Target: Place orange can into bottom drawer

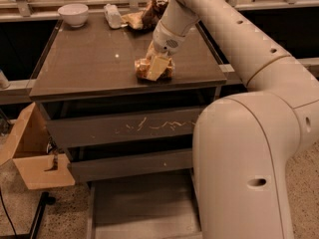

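One claw (pixel 156 66) is recorded low over the front right part of the brown cabinet's surface (pixel 84 59). It is carried by the white arm (pixel 234 39), which reaches in from the upper right. The claw is set down directly on the orange can (pixel 141 69), and the can's mottled orange-gold print is seen on either side of it. Whether the claw is clamped on the can or only resting against it cannot be told from this view.

The orange can is noted lying on the surface, just back from the front edge and right of centre. It is well above the bottom drawer (pixel 144 205) and not in it.

Three drawer levels are seen below the surface. The top drawer front (pixel 124 128) is marked with pale scratches and is closed. The middle drawer front (pixel 129 166) is plain and dark and is also closed. The bottom drawer is pulled out toward the camera, with its flat grey-brown floor and thin left wall exposed. Its right side is hidden behind the robot's large white body link (pixel 244 168).

Along the back edge of the surface, a white bowl (pixel 73 14) is seen at the left. A clear plastic bottle (pixel 113 16) lies on its side near the middle. A brown foil snack bag (pixel 149 14) lies just beside the bottle, partly behind the arm.

An open cardboard box (pixel 35 156) is seen to the left of the cabinet.
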`<state>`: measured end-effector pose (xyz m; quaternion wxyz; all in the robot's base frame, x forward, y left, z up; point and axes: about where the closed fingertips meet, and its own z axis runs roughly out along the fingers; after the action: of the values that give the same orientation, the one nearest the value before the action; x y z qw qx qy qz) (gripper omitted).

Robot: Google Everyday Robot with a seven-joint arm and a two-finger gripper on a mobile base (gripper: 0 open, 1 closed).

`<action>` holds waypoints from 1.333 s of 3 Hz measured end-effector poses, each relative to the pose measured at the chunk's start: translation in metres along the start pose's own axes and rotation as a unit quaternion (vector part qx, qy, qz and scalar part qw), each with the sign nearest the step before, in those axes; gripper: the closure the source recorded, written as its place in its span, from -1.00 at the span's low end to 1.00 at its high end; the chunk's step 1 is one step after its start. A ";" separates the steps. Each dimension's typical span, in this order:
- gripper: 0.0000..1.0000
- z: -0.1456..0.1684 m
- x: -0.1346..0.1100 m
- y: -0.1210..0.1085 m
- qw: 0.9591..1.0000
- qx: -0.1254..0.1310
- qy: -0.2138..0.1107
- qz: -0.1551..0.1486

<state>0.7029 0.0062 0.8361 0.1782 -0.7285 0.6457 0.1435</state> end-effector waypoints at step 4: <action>1.00 -0.007 0.001 0.083 0.999 0.014 -0.037 0.014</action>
<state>0.6202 -0.0067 0.8360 0.2099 -0.7112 0.6506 0.1641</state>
